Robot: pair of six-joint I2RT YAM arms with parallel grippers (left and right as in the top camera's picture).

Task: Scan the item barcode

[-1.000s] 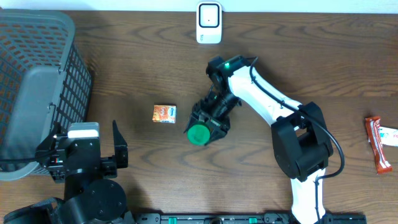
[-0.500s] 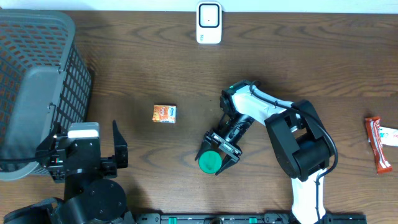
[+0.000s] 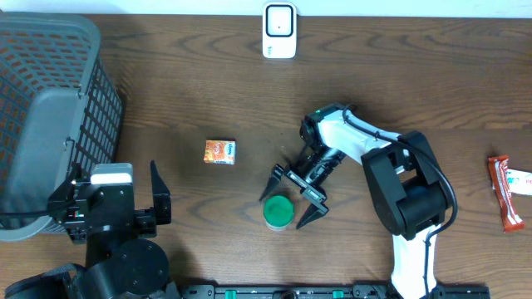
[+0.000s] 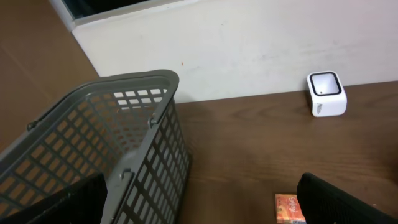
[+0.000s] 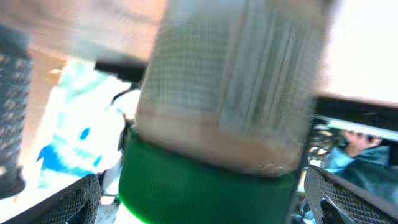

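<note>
1. The green-capped jar [image 3: 277, 214] stood on the desk [image 3: 166, 100], well apart from the scanner [image 3: 279, 31] — probably too far to scan.
2. Right gripper [image 3: 285, 208] jaws straddled it, wide open, gripping nothing.
3. Left gripper [image 3: 112, 198] hung open, empty.

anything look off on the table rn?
Nothing spilled or damaged. The green-capped container sits between the open fingers of the right gripper, far from the white scanner. A snack bar lies at the right edge, partly out of frame.
</note>
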